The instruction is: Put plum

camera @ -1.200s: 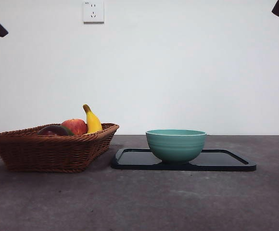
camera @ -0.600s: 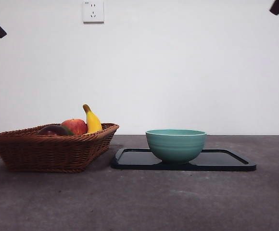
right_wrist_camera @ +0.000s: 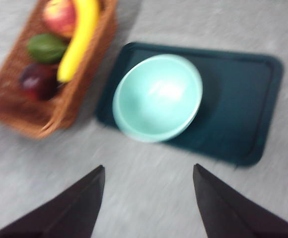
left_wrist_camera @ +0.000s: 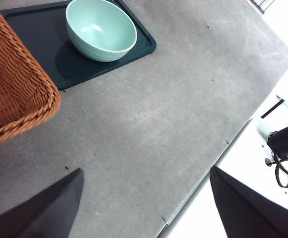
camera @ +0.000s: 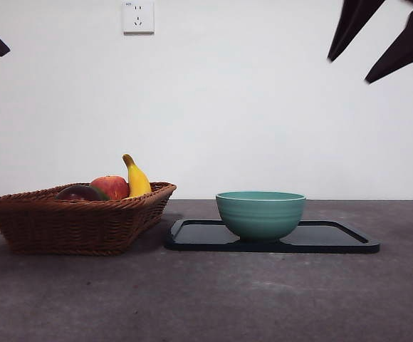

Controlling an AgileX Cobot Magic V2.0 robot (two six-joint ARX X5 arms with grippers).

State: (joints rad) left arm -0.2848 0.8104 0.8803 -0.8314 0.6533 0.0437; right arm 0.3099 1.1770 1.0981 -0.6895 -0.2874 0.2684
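The right gripper [camera: 367,60] is hanging part open and empty, high over the tray [camera: 335,239]. The plum [right_wrist_camera: 37,79] is lying in the basket [camera: 71,221] close against the avocado and the banana.

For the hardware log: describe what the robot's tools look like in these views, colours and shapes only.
Both look alike. The right tool has two plain matte black jaws, flat and blade-like, wide at the base and tapering to a point; in the front view they read as dark pointed wedges. The left tool shows the same black tapered jaws. No markings, cables or padding are visible on either.
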